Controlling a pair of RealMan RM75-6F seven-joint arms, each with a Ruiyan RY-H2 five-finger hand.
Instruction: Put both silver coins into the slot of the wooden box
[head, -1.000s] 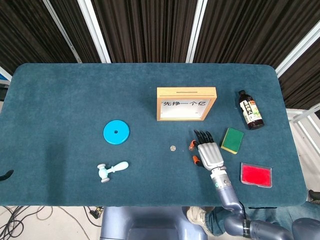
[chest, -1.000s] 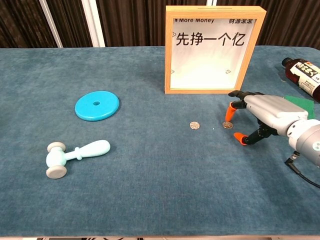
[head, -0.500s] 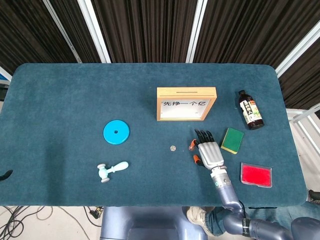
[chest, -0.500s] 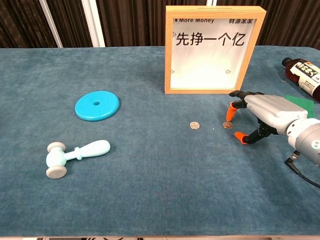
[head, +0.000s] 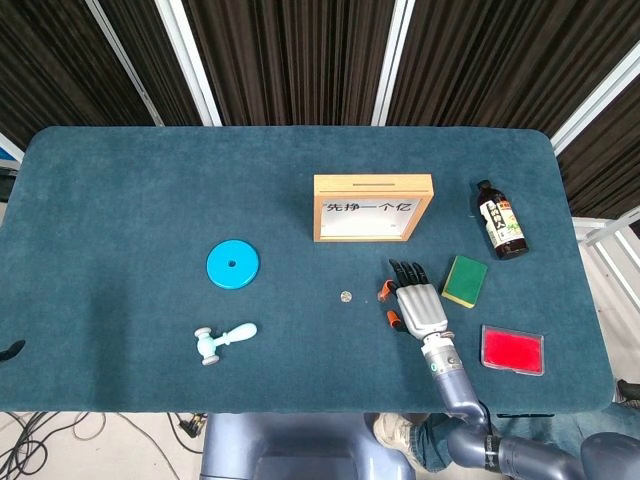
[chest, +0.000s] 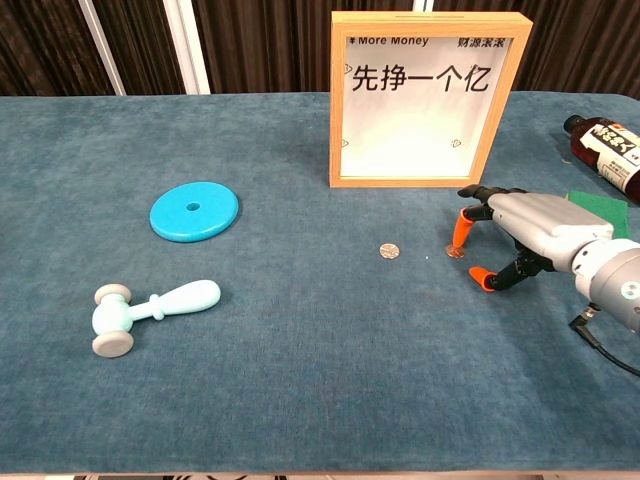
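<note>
Head view: right hand (head: 418, 303) lies low over the blue counter (head: 130, 210), in front of the wooden box (head: 373, 207), fingers spread and holding nothing. One silver coin (head: 346, 296) sits on the cloth just left of the hand. The second coin isn't visible here, hidden near the orange fingertips (head: 383, 292). The slot is a thin line on the box top. Green sponge (head: 464, 280) is just beside the hand on its right. Left hand is barely visible, a black fingertip at the left edge.

Chest view: right hand (chest: 525, 240) has one orange fingertip down at the second coin (chest: 455, 251), thumb tip apart from it; whether it touches the coin I can't tell. The first coin (chest: 388, 251) lies free, well short of the box (chest: 428, 98).

Risk, as I judge it: the coin lies flat on soft cloth, so the fingertip may skid it away instead of lifting it. A thin edge pinch could drop it before the slot.
</note>
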